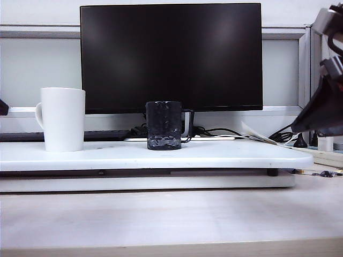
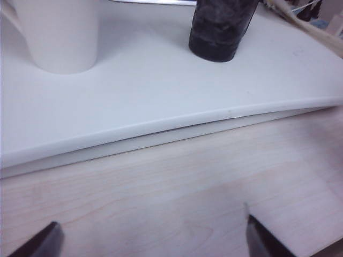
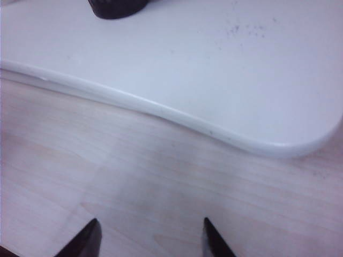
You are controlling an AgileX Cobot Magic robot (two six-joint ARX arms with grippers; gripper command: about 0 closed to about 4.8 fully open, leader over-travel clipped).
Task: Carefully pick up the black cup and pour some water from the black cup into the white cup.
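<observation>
White cup [image 1: 63, 119], black cup [image 1: 164, 125] untouched; left tool [image 2: 150, 241], right tool [image 3: 150, 238] empty, agape.

The left gripper [image 2: 150, 238] shows only two dark, pointed fingertips [image 2: 40, 243], wedge-shaped with matte faces. The right gripper [image 3: 150, 238] has similar black tapered tips. In the exterior view the right arm [image 1: 324, 104] appears as black, angular housing, seemingly with grey joints above.

**Open desk in front, two cups on the raised board**

Centre frame, the black cup [image 1: 164, 125] stands alone, well apart from the white cup [image 1: 62, 119] at left. A monitor [image 1: 171, 56] blocks the back. Both claws, left claw [image 2: 150, 238] and right claw [image 3: 150, 238], hang parted and empty over bare wooden desk [image 1: 171, 219].
</observation>
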